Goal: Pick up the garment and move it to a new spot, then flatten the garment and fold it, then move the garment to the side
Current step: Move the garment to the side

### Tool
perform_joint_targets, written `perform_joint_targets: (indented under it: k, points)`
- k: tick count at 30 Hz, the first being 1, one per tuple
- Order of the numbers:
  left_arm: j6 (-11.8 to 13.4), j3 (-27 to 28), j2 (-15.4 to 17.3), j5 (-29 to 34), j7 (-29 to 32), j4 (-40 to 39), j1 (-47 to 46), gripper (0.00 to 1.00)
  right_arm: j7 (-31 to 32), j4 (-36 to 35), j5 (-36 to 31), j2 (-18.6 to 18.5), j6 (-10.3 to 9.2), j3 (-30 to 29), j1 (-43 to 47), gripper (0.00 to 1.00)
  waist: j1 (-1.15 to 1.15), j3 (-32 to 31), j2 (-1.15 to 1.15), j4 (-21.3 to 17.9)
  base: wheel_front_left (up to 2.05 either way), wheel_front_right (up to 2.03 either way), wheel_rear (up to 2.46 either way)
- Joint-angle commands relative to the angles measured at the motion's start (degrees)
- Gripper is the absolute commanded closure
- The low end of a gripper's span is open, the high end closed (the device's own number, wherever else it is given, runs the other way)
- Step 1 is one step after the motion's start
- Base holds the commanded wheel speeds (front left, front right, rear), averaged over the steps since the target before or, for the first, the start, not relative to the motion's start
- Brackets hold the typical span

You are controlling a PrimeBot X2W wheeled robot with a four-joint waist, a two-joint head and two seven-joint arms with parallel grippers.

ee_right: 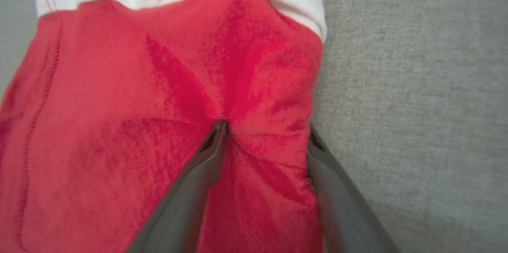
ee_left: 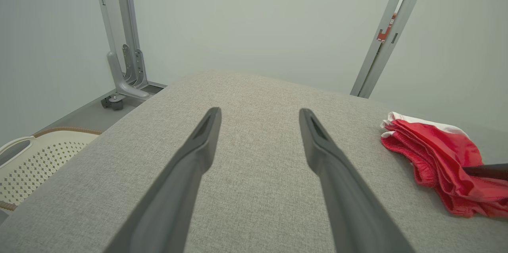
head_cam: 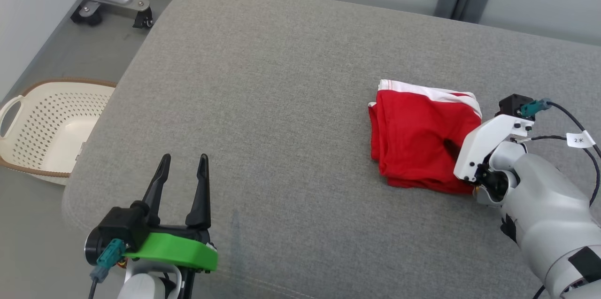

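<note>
Straddling a raised fold of the red garment (head_cam: 413, 134), the right gripper (ee_right: 266, 128) sets its two dark fingers into the cloth, which lies folded on the right side of the grey cushion (head_cam: 281, 102); the fold is not clamped yet. The left gripper (head_cam: 184, 157) hangs released, fingers spread, over the cushion's near left corner. A cream basket (head_cam: 70, 82) sits beyond the cushion's left edge.
</note>
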Motion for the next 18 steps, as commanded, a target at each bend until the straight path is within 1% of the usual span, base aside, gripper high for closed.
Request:
perform_joint_targets:
  k: [1, 5, 8, 10, 12, 14, 18]
  points:
    - [0.0, -0.1, 0.0, 0.4, -0.1, 0.2, -0.8, 0.00, -1.3, 0.3, 0.5, 1.2, 0.04, 0.6, 2.5, 1.00, 0.00, -0.7, 0.00, -1.0, 0.00, 0.00, 0.00]
    - [0.0, -0.1, 0.3, -0.3, -0.1, 0.9, -0.5, 0.00, -7.8, -2.5, 0.9, 0.7, 0.03, 1.4, 0.8, 1.00, 0.00, -2.2, 0.00, -3.3, 0.00, 0.00, 0.00]
    - [0.0, -0.2, 1.1, 0.0, -0.1, 1.1, -0.3, 0.00, -10.3, -4.4, 1.3, 1.1, 0.02, 3.2, -0.2, 1.00, 0.00, -3.8, 0.00, -5.9, 0.00, 0.00, 0.00]
    - [0.0, -0.5, 1.3, -0.3, -0.1, 1.1, -0.2, 0.00, -10.8, -5.4, 2.0, 1.0, 0.02, 4.5, -0.6, 1.00, 0.00, -4.8, 0.00, -7.9, 0.00, 0.00, 0.00]
    - [0.0, -1.0, 1.2, -2.4, -0.1, 1.0, 0.0, 0.00, -10.2, -6.3, 3.2, 1.0, 0.02, 5.6, -0.8, 1.00, 0.00, -5.6, 0.00, -10.2, 0.00, 0.00, 0.00]
    - [0.0, -2.1, 1.9, -2.9, -0.1, 1.3, -0.2, 0.00, -9.6, -7.1, 4.2, 0.4, 0.02, 6.8, -1.0, 1.00, 0.00, -6.3, 0.00, -12.6, 0.00, 0.00, 0.00]
    - [0.0, -5.0, 2.4, -4.8, -0.1, 1.6, -0.9, 0.00, -9.5, -8.4, 6.1, -0.8, 0.02, 9.0, -1.4, 1.00, 0.00, -7.0, 0.00, -17.6, 0.00, 0.00, 0.00]
